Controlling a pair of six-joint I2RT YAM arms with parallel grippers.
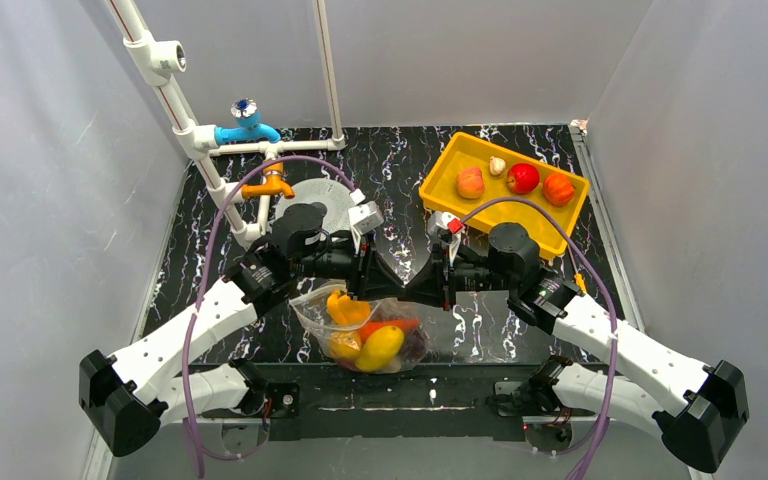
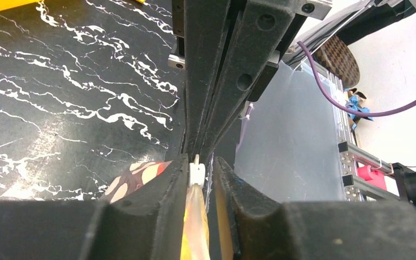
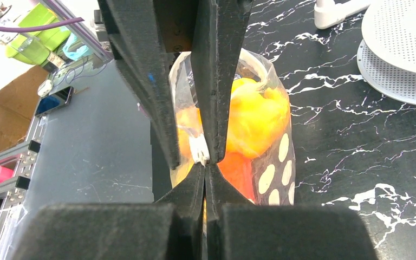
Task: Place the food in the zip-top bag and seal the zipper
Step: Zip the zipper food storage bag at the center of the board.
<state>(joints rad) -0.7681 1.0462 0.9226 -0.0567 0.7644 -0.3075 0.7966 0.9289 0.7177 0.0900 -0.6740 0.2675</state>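
1. I am looking down on the black marbled counter (image 1: 400,160). The zip-top bag (image 1: 308,310) is lying at about the middle of its near edge, and the bag's far edge is running up under the spot where the two arms are meeting.
2. The bag is holding food. A yellow fruit (image 1: 380,346) is lying nearest the counter's near edge, a yellow-orange pepper (image 1: 345,308) is lying behind it, and a red-orange piece (image 1: 397,325) is lying between them.
3. The left fingers (image 2: 157,189) are standing only narrowly apart around the zipper (image 2: 196,174), whose small white end piece is sitting between their tips.
4. One left finger is touching that piece and a thin slit is showing beside the other, so I cannot tell whether they are actually pinching it.
5. The right fingers (image 3: 184,192) are pressing fully together, tip against tip. Their point is meeting the left fingers head-on, right at the white piece. I cannot tell whether any bag film is caught between them.
6. More food is sitting in the yellow tray (image 1: 505,212) at the counter's far right corner. A peach (image 1: 470,182), a small pale piece (image 1: 497,165), a red apple (image 1: 523,178) and an orange-red fruit (image 1: 558,188) are sitting in a row.
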